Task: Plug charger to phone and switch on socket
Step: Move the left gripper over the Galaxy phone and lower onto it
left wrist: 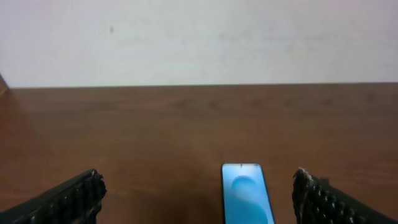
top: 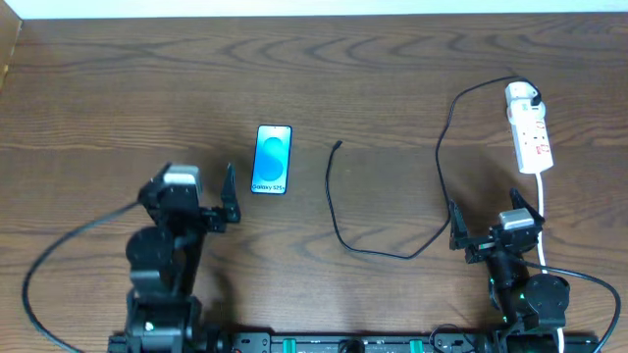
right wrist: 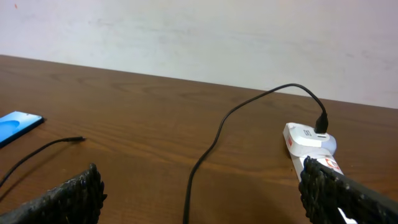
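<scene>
While the left gripper (top: 196, 191) and right gripper (top: 488, 224) hang spread and empty, best pinch the charger (top: 328, 188) just behind its mid-frame tip, aimed at the phone (top: 273, 159).

In the left wrist view the phone (left wrist: 247, 193) runs off the edge at 6 o'clock. In the right wrist view the socket (right wrist: 306, 140) — at 4 o'clock — is partly hidden behind a finger (right wrist: 348, 198) of the right gripper (right wrist: 199, 183). Overhead, its switches are too small to read.

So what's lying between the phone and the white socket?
Only the charger cable, loose tip nearer the phone, plug in the socket. Overhead view shows it.
</scene>
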`<state>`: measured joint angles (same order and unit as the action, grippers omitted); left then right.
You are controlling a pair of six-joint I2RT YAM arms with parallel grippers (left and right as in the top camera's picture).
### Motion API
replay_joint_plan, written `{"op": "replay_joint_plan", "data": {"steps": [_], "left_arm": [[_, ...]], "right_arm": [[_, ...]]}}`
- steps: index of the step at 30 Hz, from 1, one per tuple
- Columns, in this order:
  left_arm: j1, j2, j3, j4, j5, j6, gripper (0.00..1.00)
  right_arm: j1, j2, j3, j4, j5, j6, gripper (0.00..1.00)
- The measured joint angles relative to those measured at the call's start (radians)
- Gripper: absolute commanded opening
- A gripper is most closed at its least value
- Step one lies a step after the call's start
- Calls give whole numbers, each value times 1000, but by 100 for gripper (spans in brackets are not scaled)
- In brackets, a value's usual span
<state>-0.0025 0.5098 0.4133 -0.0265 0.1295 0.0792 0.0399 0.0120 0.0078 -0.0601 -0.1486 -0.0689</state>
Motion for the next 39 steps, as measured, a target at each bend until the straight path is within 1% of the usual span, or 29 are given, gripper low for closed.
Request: {"op": "replay_joint_plan", "data": {"steps": [3,6,10,14,18,20,24,25,27,30,36,38,39], "left_arm": [[0,139,150,-66,7,0,98],[0,276,306,-183,29,0,98],[-1,471,532,-402,68,0,98],[-2,709,803,-611,103,0,98],[-18,902,1001,-772,114,0,98],[-46,988,1052,-800,120,0,98],[-85,1092,1063,-882,119,0,98],[-98,1151,1064,-909,118,0,98],[-106,1228,1064,-916,119,0,98],[-106,1339,1064,-956,150,-19,98],[-117,1434,1064,-892,159,-56,98],[-137,1453,1064,-873,129,-77,98],[-163,1477,1064,-860,91,-99,98]], "right_arm": [[0,0,0,0,0,0,99],[0,0,0,0,0,0,99],[0,0,0,0,0,0,99],[0,0,0,-1,0,0,99],[0,0,0,0,0,0,99],[0,0,0,0,0,0,99],[0,0,0,0,0,0,99],[0,0,0,0,0,0,99],[0,0,0,0,0,0,99],[0,0,0,0,0,0,99],[0,0,0,0,0,0,99],[0,0,0,0,0,0,99],[0,0,0,0,0,0,99]]}}
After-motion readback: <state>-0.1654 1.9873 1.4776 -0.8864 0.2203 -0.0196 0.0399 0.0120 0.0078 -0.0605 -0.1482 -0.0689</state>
